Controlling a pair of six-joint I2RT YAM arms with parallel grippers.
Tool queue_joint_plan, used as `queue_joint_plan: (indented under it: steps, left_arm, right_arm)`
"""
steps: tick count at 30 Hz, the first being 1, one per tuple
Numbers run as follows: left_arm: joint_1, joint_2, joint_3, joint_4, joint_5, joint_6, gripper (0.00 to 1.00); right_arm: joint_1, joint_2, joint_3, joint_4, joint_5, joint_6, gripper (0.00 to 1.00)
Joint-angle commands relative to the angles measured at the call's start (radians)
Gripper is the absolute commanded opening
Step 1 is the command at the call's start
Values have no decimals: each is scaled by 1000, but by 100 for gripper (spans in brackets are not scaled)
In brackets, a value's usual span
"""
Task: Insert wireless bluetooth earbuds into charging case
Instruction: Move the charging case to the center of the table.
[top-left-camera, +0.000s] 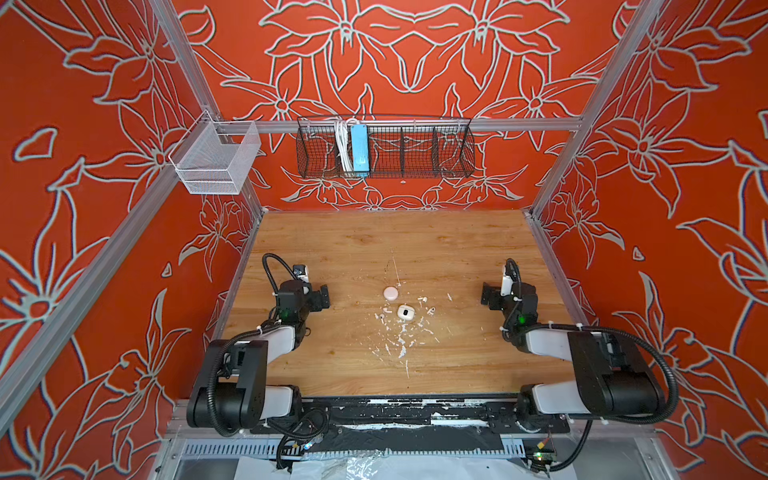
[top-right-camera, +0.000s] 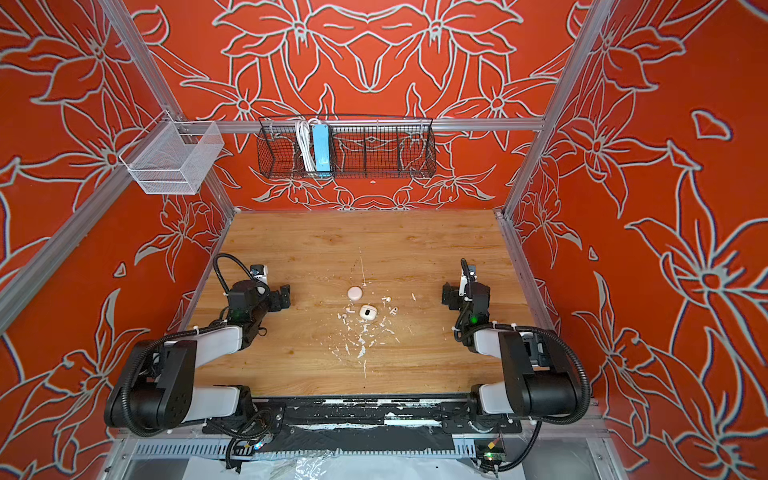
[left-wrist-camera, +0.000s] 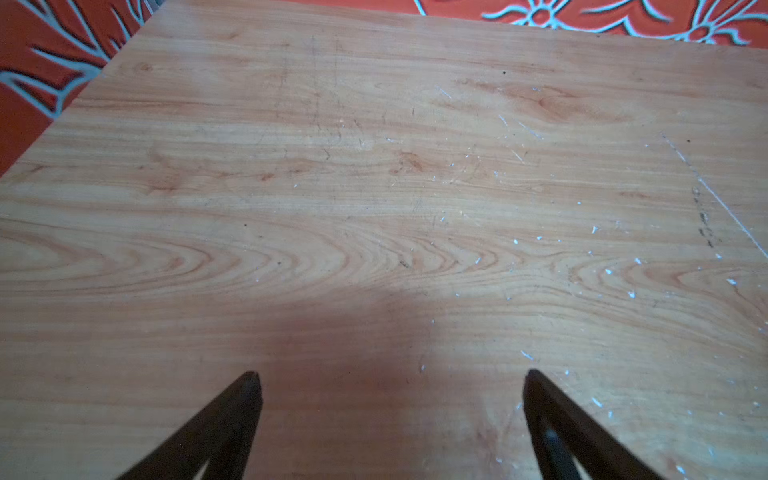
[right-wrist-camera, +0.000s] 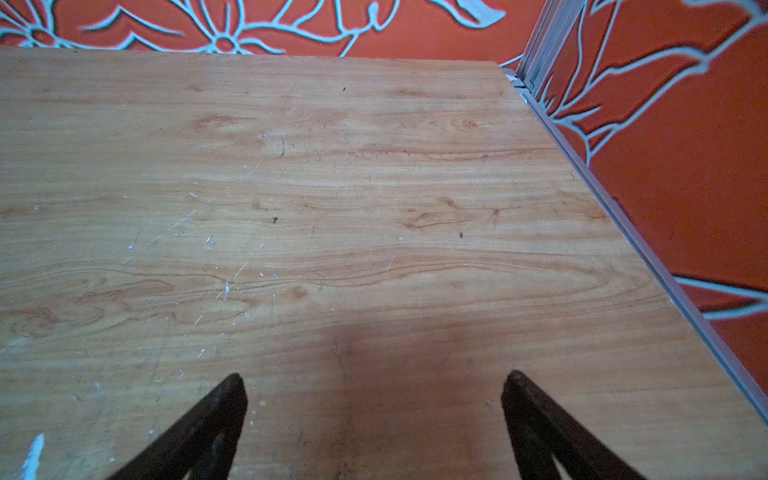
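Both top views: earbuds (top-left-camera: 423, 299) (top-right-camera: 386, 299) lie scattered round the white case (top-left-camera: 405, 311) (top-right-camera: 368, 311) near frame centre, seen nowhere else. Left wrist view: left gripper (left-wrist-camera: 390, 376) spread wide, empty, over worktop (left-wrist-camera: 291, 208). Right wrist view: right gripper (right-wrist-camera: 374, 376) likewise.

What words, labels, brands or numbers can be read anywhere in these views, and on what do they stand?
None can be read.
The blue strip in the black wire basket: no legible print.
The white case: a dark patch, too small to show any characters.
The pink round case: looks plain.
The wooden table: only white flecks, no writing.
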Motion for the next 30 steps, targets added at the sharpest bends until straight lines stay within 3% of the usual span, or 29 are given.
queue_joint_plan:
  steps: [1,27,30]
  left_arm:
    - [-10,10,16,44,9,15,97]
    - [-9,-22,15,45,3,13,97]
    - [-9,-181,147,-308,-87,-44,97]
  right_arm:
    - [11,12,24,42,29,-26,98]
    - [20,-12,15,64,52,-32,98]
    - [50,-242,148,-376,222,48,98]
